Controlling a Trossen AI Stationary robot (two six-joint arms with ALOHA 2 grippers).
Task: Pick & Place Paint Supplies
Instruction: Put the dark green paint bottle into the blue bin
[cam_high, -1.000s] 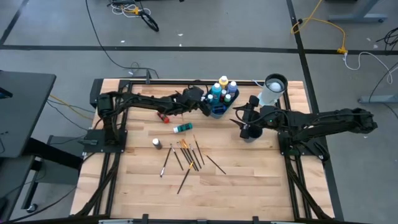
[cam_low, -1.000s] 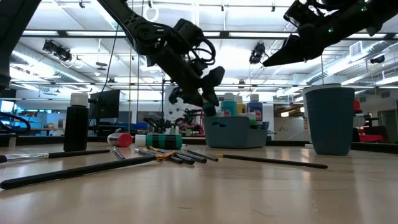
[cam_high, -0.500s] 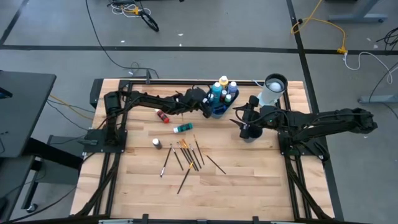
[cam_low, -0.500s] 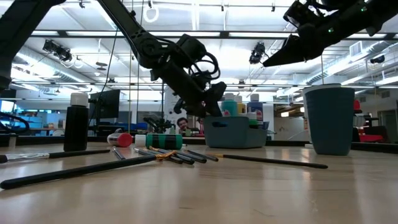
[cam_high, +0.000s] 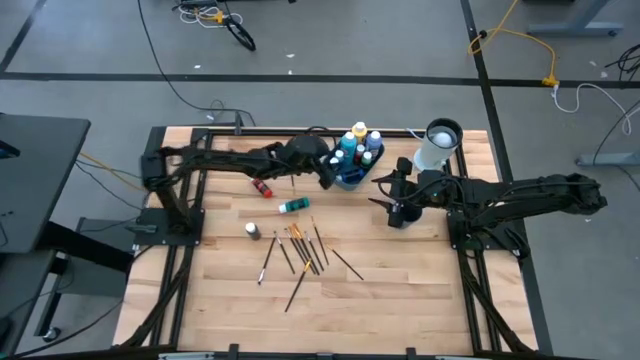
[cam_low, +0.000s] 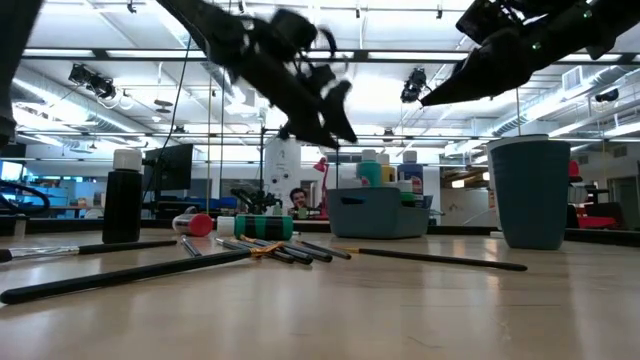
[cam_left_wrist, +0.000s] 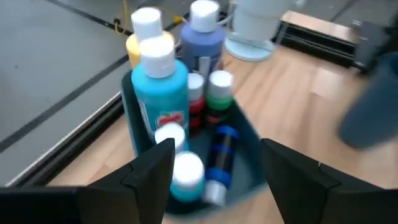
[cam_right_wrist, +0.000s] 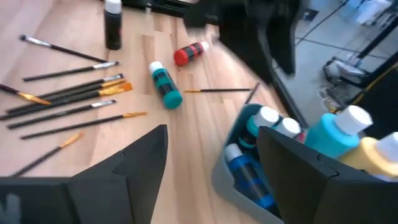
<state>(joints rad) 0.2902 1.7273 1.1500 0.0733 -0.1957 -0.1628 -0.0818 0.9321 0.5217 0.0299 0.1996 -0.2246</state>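
Hovering over the blue bin (cam_high: 352, 176) — left gripper (cam_left_wrist: 214, 165), fingers spread (nothing held).

You're in a robotics lab or workshop: open industrial hall, ceiling strip lights (cam_low: 120, 52) and exposed beams. Wooden bench (cam_high: 390, 290) on a black frame, grey concrete floor (cam_high: 90, 50) with loose cables (cam_high: 520, 35), monitors and other benches far behind.
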